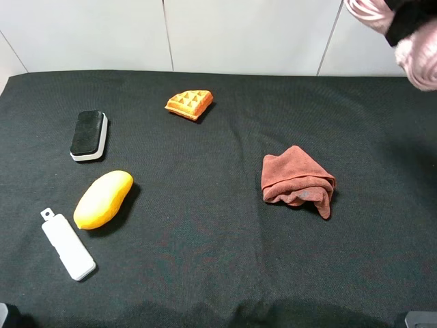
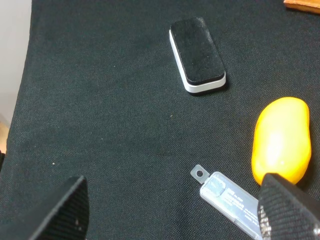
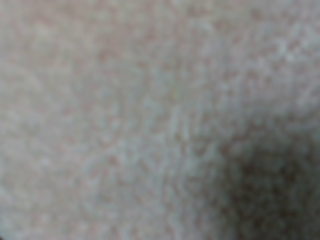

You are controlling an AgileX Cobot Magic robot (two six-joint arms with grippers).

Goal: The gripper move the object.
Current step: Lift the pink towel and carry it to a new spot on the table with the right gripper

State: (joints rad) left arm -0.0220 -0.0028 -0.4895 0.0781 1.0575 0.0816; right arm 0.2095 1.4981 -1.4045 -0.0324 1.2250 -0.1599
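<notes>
Clamping a pink fluffy cloth (image 1: 427, 65) high over the far right corner of the counter (image 1: 225, 273), the right pincer (image 1: 408, 20) holds it aloft. The left pincer (image 2: 175, 212) gapes wide and empty above a white plastic case (image 2: 230, 197), near a mango (image 2: 281, 140) and a whiteboard eraser (image 2: 197, 54); a brown rag (image 1: 297, 183) lies well apart

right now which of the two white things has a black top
The eraser beyond the mango: black pad on white base. The flat stick is white all over.

The left fingers (image 2: 70, 212) are spread wide apart, while the right arm (image 1: 408, 20) hangs raised far right
</notes>
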